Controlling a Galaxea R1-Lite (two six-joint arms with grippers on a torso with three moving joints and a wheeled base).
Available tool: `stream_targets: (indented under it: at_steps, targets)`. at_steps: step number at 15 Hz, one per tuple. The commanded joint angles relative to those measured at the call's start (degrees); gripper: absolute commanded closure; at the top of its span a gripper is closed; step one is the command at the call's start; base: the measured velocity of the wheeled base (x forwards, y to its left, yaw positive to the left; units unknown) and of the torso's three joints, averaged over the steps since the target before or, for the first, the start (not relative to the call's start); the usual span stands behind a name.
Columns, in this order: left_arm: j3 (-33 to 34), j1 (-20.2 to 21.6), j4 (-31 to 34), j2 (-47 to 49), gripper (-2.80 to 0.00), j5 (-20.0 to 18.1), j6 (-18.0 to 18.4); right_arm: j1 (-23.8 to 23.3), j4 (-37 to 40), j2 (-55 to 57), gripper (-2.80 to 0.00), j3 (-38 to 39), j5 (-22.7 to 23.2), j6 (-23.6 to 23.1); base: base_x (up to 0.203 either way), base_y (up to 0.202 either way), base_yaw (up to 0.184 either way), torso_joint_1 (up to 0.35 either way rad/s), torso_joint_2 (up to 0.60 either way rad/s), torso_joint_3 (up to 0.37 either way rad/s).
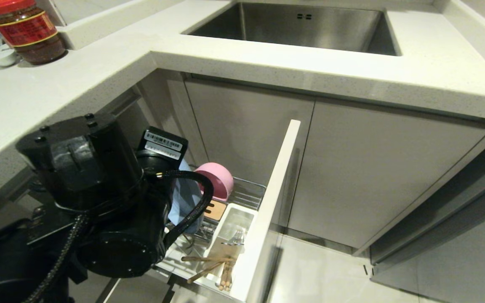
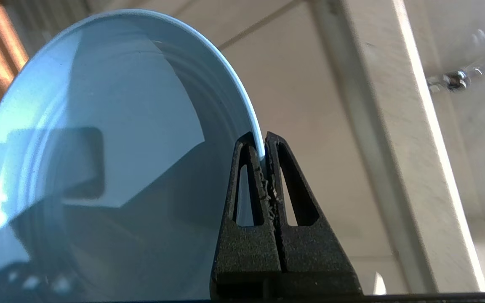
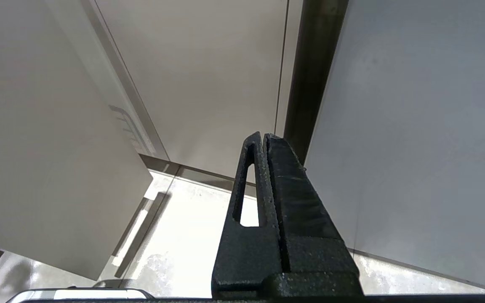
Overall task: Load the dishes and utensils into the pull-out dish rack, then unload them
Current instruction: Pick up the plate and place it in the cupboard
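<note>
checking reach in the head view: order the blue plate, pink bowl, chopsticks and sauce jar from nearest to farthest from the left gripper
1. blue plate, pinched at its rim by the left gripper.
2. pink bowl, just behind in the rack.
3. chopsticks, at the rack's front.
4. sauce jar, up on the counter.

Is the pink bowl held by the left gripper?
No, the left gripper is shut on the blue plate's rim, while the pink bowl sits in the rack.

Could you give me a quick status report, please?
Left gripper shut on plate rim, over rack. Right gripper shut, empty. Nothing in the way.
</note>
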Motion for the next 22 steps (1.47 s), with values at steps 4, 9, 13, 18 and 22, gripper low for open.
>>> stream_targets:
  at_steps: [4, 9, 13, 18, 22]
  targets:
    - [1.2, 3.0, -0.4, 3.0, 0.00, 1.0, -5.2, 0.0, -0.1, 0.0, 0.00, 1.5, 0.0, 0.0, 0.000, 0.000, 0.000, 0.000, 0.00, 0.000]
    - [1.0, 3.4, -0.7, 3.2, 0.00, 0.9, -6.7, 0.0, -0.1, 0.0, 0.00, 1.5, 0.0, 0.0, 0.000, 0.000, 0.000, 0.000, 0.00, 0.000]
    - [0.9, 3.3, -1.6, 2.3, 0.00, 0.8, -6.5, 0.0, -0.1, 0.0, 0.00, 1.5, 0.0, 0.0, 0.000, 0.000, 0.000, 0.000, 0.00, 0.000]
    - [1.9, 3.8, -1.4, 2.3, 0.00, 1.5, -6.6, 0.0, -0.1, 0.0, 0.00, 1.5, 0.0, 0.0, 0.000, 0.000, 0.000, 0.000, 0.00, 0.000]
    - [3.8, 5.1, -1.3, 3.0, 0.00, 2.0, -6.7, 0.0, -0.1, 0.0, 0.00, 1.5, 0.0, 0.0, 0.000, 0.000, 0.000, 0.000, 0.00, 0.000]
